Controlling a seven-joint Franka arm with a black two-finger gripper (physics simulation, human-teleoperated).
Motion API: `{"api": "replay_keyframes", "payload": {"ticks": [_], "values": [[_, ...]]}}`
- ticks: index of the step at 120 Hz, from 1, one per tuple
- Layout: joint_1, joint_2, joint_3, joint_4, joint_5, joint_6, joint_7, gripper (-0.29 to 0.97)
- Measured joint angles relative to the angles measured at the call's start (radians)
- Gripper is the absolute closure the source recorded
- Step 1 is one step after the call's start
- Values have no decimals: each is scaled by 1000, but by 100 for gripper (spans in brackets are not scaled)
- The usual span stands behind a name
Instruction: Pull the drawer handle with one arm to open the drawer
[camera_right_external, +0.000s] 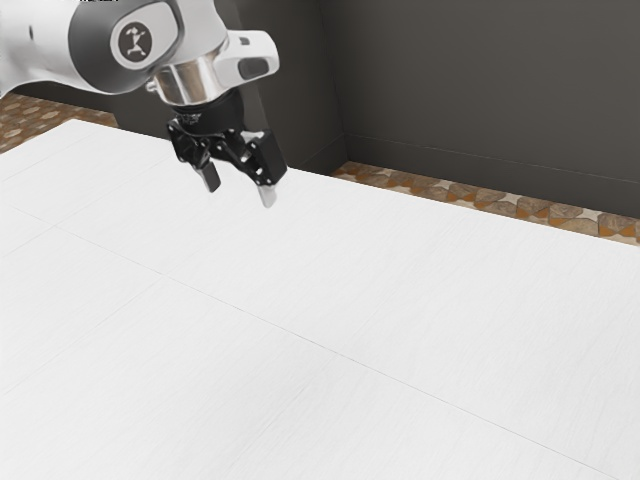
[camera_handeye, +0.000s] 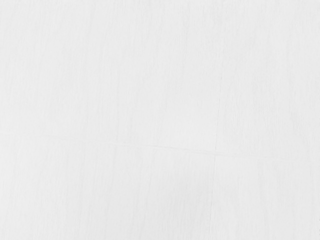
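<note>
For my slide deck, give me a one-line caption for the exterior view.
Franka gripper, fingers open and empty, hovers over a white table, dark walls and patterned floor behind.

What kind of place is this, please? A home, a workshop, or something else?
Probably a plain indoor room, rendered in a simulator. A large white table stands by dark grey walls, with brown patterned floor tiles behind it. The gripper hangs open above the table.
</note>
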Motion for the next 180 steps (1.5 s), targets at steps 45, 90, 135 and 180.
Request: {"api": "replay_keyframes", "payload": {"ticks": [45, 90, 135, 180], "values": [[-56, -38, 31, -2, -98, 4, 27, 0], [-286, -36, 22, -6, -232, 29, -364, 0], [-553, -2, -20, -26, -224, 255, -819, 0], [-532, -117, -21, -252, -228, 552, -1021, 0]]}}
